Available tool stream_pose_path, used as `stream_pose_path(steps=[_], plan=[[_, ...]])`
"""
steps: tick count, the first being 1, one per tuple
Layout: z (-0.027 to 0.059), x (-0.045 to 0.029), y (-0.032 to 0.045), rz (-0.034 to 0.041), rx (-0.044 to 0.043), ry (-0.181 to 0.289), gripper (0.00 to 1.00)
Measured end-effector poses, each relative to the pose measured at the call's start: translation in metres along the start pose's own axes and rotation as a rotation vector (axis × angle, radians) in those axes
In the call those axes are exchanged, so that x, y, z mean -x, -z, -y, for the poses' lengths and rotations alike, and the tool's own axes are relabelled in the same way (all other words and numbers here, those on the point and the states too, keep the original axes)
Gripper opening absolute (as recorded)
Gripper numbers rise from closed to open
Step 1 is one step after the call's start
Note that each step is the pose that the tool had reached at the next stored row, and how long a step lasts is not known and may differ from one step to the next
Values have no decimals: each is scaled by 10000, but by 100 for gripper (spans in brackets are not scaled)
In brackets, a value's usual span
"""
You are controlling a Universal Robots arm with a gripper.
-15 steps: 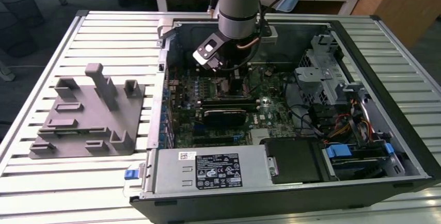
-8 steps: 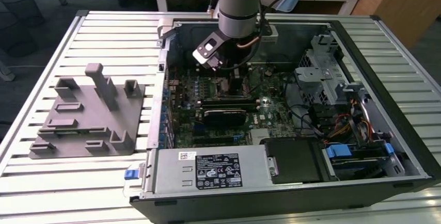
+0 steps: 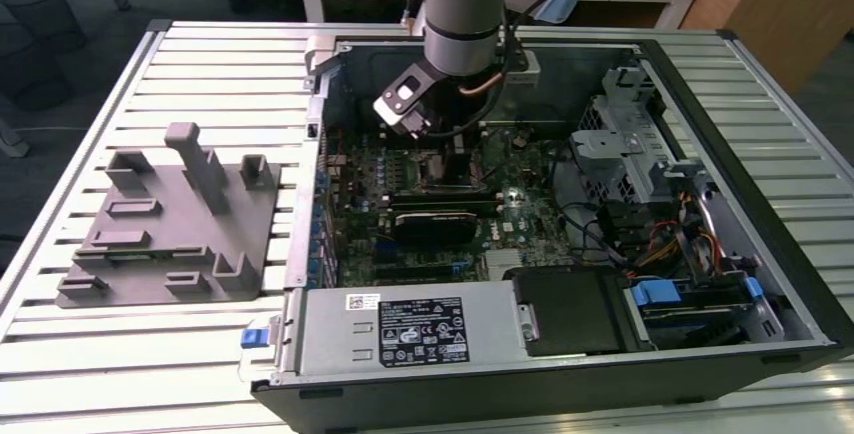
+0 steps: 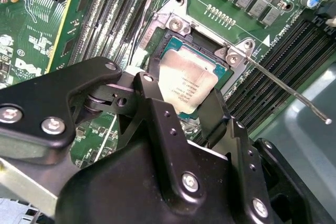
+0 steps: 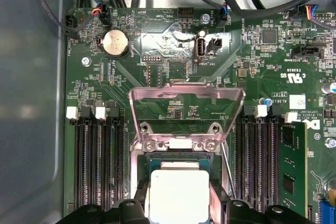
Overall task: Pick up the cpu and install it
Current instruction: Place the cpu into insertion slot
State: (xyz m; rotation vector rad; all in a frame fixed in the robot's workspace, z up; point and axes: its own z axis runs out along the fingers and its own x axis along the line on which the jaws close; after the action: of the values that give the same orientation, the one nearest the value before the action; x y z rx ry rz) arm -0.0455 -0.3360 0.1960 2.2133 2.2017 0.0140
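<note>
The cpu [image 4: 186,85] sits in the socket [image 4: 195,36]; end effector [image 4: 181,92] astride.

You see the whole computer case [image 3: 534,394] from above in the exterior view; both wrist views hover close over its socket [image 4: 157,39] [image 5: 137,174].

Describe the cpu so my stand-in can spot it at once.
Inside the open black computer case, find the green motherboard and its raised silver metal load frame. Beside that frame's hinge is the cpu, a small flat square chip between the fingers of the black gripper. Its silvery-white top sets it apart from the long dark slots on either side.
</note>
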Motion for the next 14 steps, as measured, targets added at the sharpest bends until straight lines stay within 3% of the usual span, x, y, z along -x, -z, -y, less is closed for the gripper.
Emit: stream_pose_path(steps=[14], plan=[[-1, 0, -35, -5, 0, -1, 53]])
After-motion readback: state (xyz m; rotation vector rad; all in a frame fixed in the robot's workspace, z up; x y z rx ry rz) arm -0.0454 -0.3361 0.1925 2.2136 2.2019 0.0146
